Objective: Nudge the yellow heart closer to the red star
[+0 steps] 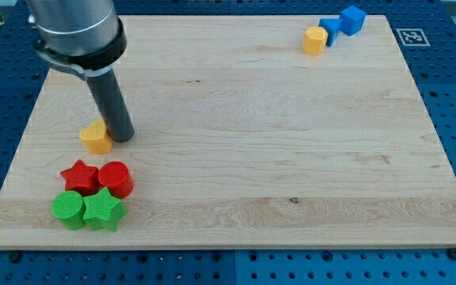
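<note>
Green star [104, 209] is noted lower left, below red star [79, 175]. Tip [122, 138] touches yellow heart [96, 138]; no fingers are fitted. An off-centre push risks deflection

heart [95, 138] just left of my tip [123, 136], star [79, 176] below it

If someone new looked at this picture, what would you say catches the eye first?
First the dark rod at the view's upper left, my tip right beside the yellow heart. Just below sits a tight cluster: red star, red cylinder, green cylinder and green star. Far off at the view's top right, a yellow block is next to the nearer of two blue blocks.
</note>
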Tool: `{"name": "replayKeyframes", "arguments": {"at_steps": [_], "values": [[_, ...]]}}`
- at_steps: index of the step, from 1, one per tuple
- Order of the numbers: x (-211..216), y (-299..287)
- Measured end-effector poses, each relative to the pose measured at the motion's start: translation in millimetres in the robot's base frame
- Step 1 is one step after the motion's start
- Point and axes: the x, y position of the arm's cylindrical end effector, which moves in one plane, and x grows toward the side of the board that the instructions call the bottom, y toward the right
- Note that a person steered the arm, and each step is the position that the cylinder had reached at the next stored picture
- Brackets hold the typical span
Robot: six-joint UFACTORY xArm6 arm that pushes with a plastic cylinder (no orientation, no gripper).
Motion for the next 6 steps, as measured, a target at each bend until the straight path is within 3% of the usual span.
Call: {"name": "replayKeyframes", "arguments": {"at_steps": [2,3,6], "values": [[-40,29],[-49,-1],[-6,-21]]}}
